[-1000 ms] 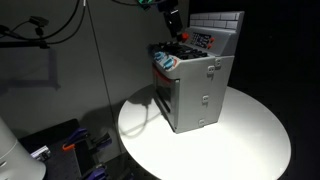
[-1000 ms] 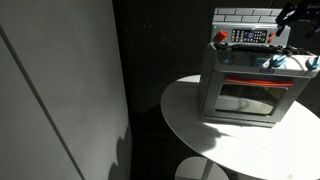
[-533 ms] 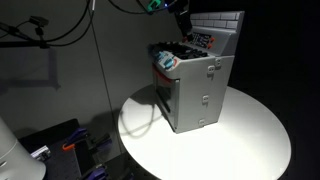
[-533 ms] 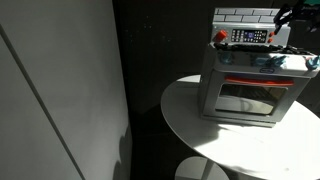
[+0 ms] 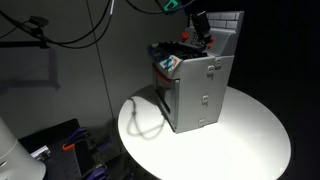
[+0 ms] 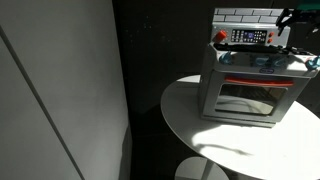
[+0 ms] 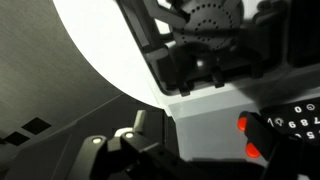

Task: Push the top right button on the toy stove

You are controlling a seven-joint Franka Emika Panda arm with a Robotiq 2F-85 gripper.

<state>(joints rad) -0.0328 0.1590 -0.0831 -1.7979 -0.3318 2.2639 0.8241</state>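
The toy stove (image 5: 200, 90) is a grey box with a white brick back wall and stands on a round white table (image 5: 250, 135). It shows in both exterior views (image 6: 245, 92). Its grey control panel (image 6: 245, 37) runs along the back of the hob. My gripper (image 5: 203, 33) hangs over the back of the hob, close to the panel, and looks open and empty. It is dark at the frame edge in an exterior view (image 6: 288, 28). In the wrist view the stove's hob and control panel show. Two red buttons (image 7: 246, 124) lie between my fingers (image 7: 150, 160).
Small knobs, blue and white (image 5: 167, 62), sit on the stove's front edge. The table rim (image 6: 185, 120) is near the stove's front. A large grey panel (image 6: 60, 80) stands beside the table. Cables (image 5: 60, 35) hang behind, and clutter (image 5: 60, 148) lies on the floor.
My gripper has moved across the hob towards the back wall and control panel. The stove has not moved.
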